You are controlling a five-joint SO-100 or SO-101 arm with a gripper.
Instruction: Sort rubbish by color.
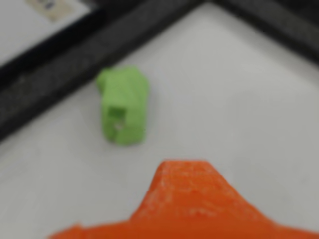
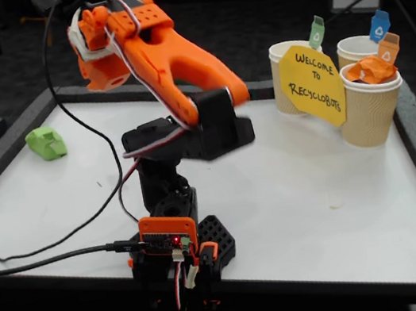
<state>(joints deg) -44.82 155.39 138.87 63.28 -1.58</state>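
Note:
A lime green paper wad [image 1: 123, 105] lies on the white table, just ahead of and slightly left of my gripper [image 1: 184, 172]. Only one blurred orange fingertip shows in the wrist view, so the jaws' state is unclear. In the fixed view the green wad [image 2: 45, 142] sits near the table's far left edge, and my gripper [image 2: 100, 68] hangs high above the table, pointing towards it, well apart from it. An orange wad [image 2: 368, 69] rests inside the front paper cup [image 2: 370, 115] at the right.
Three beige cups with coloured tags stand at the right behind a yellow sign [image 2: 312, 85]. A black foam border [image 1: 75, 64] rims the table close behind the green wad. Black cables [image 2: 54, 243] trail across the table's left side from the arm's base [image 2: 171, 210].

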